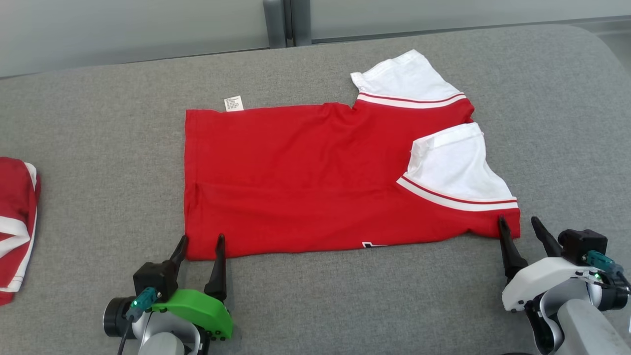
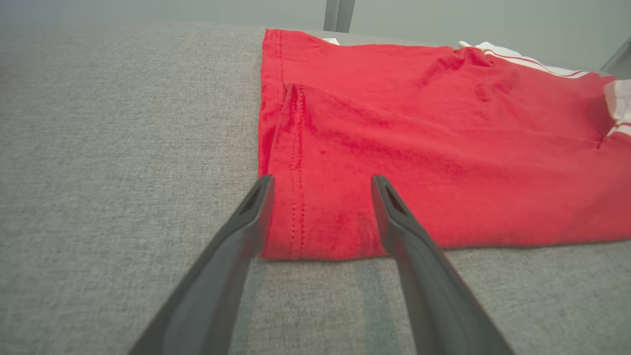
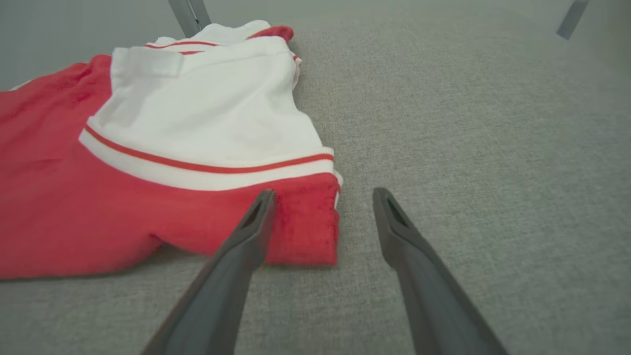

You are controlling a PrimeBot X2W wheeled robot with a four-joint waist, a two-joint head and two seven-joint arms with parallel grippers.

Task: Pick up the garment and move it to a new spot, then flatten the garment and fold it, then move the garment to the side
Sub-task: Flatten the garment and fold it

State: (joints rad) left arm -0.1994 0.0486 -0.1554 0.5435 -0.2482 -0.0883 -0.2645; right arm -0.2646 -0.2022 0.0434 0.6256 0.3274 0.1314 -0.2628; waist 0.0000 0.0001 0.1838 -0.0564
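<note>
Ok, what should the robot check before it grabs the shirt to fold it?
1. Left gripper open: ok.
2. Right gripper open: ok.
3. Left gripper straddling one near corner of the shirt: ok.
4. Right gripper straddling the other near corner: ok.
5. Fingertips touching the cloth: cannot tell.
6. Other red garment lying apart from the shirt: ok.
</note>
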